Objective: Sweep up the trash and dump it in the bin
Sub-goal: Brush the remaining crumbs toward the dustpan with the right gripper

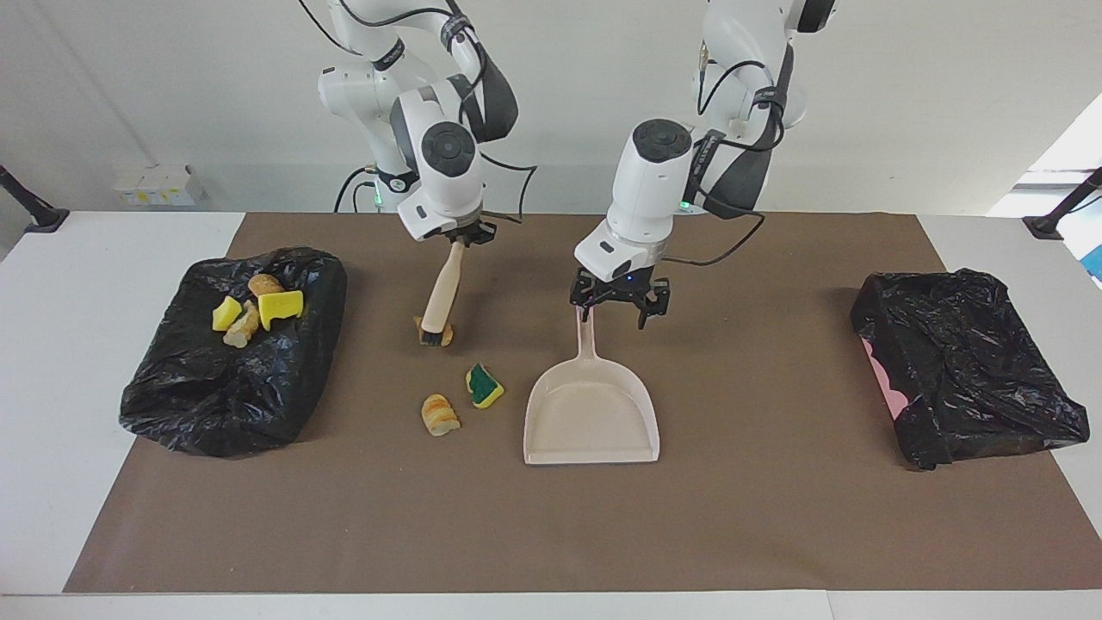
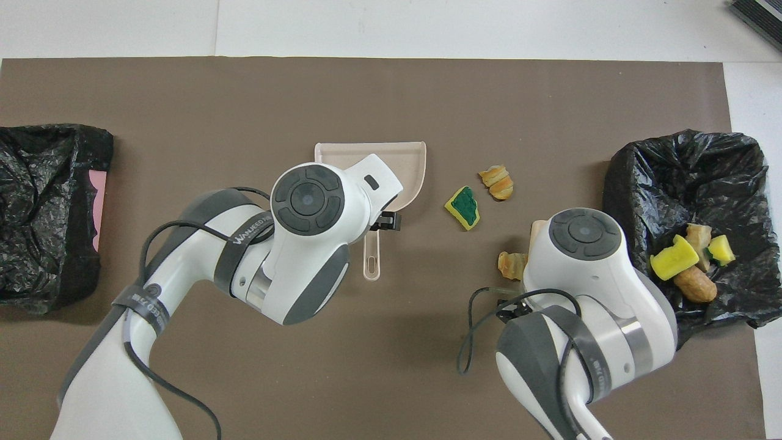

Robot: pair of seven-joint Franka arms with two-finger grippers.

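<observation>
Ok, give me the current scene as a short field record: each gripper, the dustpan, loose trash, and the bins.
left gripper: open, over the dustpan's handle, not gripping it
right gripper: shut on brush
brush: tilted, bristles down, in the air near a bread lump on the mat
dustpan: flat on the mat, empty, handle toward the robots
loose trash: green-backed sponge and second bread lump, beside the dustpan toward the right arm's end
bin with trash: black-lined, at the right arm's end, holds four scraps
other bin: black-lined, at the left arm's end, contents not visible

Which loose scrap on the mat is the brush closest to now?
The bread lump nearest the robots: the brush in the right gripper is in the air near it. The green-backed sponge and other bread lump lie apart.
</observation>
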